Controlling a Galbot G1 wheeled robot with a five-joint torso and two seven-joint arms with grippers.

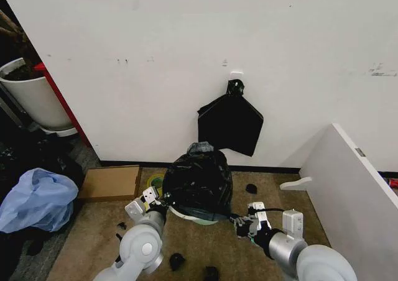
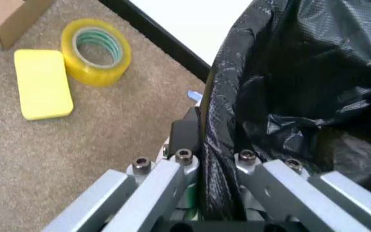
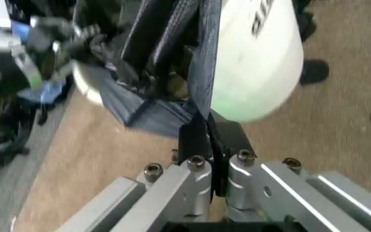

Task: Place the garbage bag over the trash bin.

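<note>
The wrinkly glossy black garbage bag point(image 1: 198, 180) already drapes the round cream-white plastic trash bin point(image 1: 200, 217), both the left gripper point(image 2: 211, 159) and the right gripper point(image 3: 219, 159) pinching its film, lower rim likely left to cover

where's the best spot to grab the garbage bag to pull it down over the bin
Judging by its pose, the loose hem at the bin's sides. The garbage bag drapes the bin, so come in low from either side; the left pincer and right pincer each pinch a fold there.

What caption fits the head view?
Both grippers, left gripper and right gripper, pinch the garbage bag draped over the trash bin.
</note>
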